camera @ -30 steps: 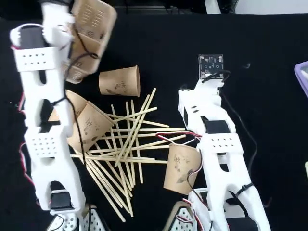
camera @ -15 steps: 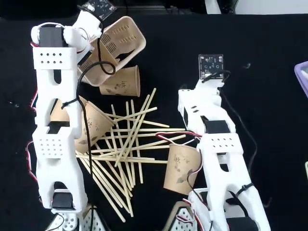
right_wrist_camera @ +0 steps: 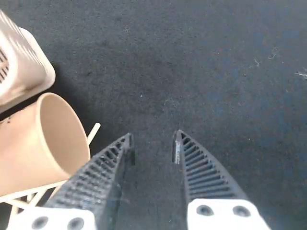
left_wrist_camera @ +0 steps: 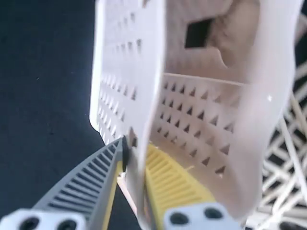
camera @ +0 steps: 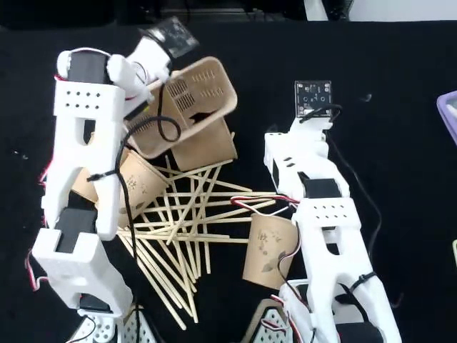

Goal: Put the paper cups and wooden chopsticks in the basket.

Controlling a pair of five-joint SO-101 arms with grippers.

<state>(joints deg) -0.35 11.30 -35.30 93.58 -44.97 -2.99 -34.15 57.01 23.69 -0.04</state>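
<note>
My left gripper is shut on the side wall of the tan perforated basket, holding it tilted off the table. In the high view the left gripper is at the back left. The basket rests over a paper cup lying on its side. Wooden chopsticks lie scattered mid-table. Another cup lies beside the left arm, and a third against the right arm. My right gripper is open above bare table, with a cup and the basket off to one side.
The black table has free room at the right and back. A purple container edge sits at the far right. Red and white cables from the right arm hang over the chopstick tips.
The left arm has swung the basket right and down from the back left corner, so it now overlaps the back cup. The right arm has not moved.
</note>
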